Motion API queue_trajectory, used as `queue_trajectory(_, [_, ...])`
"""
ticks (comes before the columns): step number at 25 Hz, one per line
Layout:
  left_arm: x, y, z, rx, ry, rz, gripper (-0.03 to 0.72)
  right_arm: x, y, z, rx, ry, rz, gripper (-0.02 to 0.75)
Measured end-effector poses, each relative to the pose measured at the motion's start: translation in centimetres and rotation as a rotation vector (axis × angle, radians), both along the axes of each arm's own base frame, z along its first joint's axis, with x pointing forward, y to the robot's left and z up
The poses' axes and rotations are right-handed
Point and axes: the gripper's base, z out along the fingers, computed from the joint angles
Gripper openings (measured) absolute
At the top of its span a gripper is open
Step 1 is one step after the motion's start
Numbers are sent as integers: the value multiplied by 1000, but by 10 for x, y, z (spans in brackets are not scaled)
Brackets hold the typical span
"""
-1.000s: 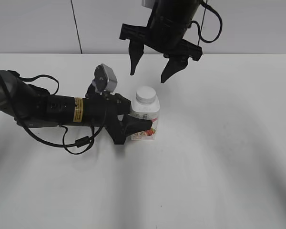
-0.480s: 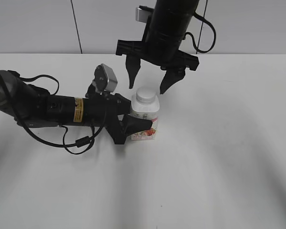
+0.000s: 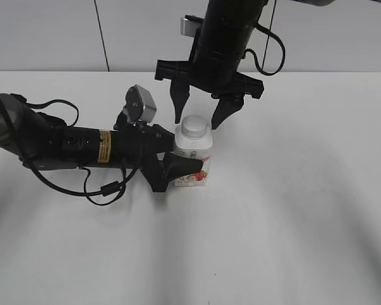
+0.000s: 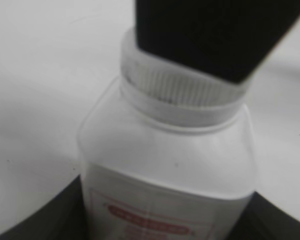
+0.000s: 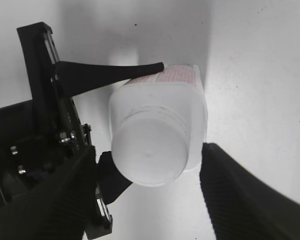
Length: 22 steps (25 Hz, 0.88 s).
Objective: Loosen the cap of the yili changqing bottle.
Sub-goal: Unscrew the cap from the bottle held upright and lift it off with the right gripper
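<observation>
Left hand [image 3: 178,166] lies low along the worktop [image 3: 292,210] and clamps the yili changqing bottle [image 3: 193,159] by its lower body, one finger across the strawberry label, while the right hand [image 3: 199,119] hangs spread wide directly over the cap [image 3: 195,126], one finger on either side and neither touching. Thin white plastic like this will probably be light and a little springy, so the squarish body suits a firm hold against turning. For the twist, the ribbed rim of the cap looks the best purchase, since its flat top seems smooth and slippery.
</observation>
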Motion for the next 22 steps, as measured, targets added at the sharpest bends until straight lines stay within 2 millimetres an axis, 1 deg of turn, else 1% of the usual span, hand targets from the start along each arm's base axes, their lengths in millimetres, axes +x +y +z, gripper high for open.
queue_trajectory(4, [0,0,0,0,0,0,421,0,0,-2,-2,3,0,503])
queue_trajectory(9, [0,0,0,0,0,1,421,2,2,-13,-9,27,0,502])
queue_trajectory(13, [0,0,0,0,0,1,421,2,2,-14,-11,30,0,496])
queue_trajectory(16, [0,0,0,0,0,1,421,2,2,-14,-11,30,0,452])
queue_trajectory(18, [0,0,0,0,0,2,420,2,3,-14,-10,28,2,405])
queue_trajectory(22, [0,0,0,0,1,6,419,3,3,-13,-11,21,8,400])
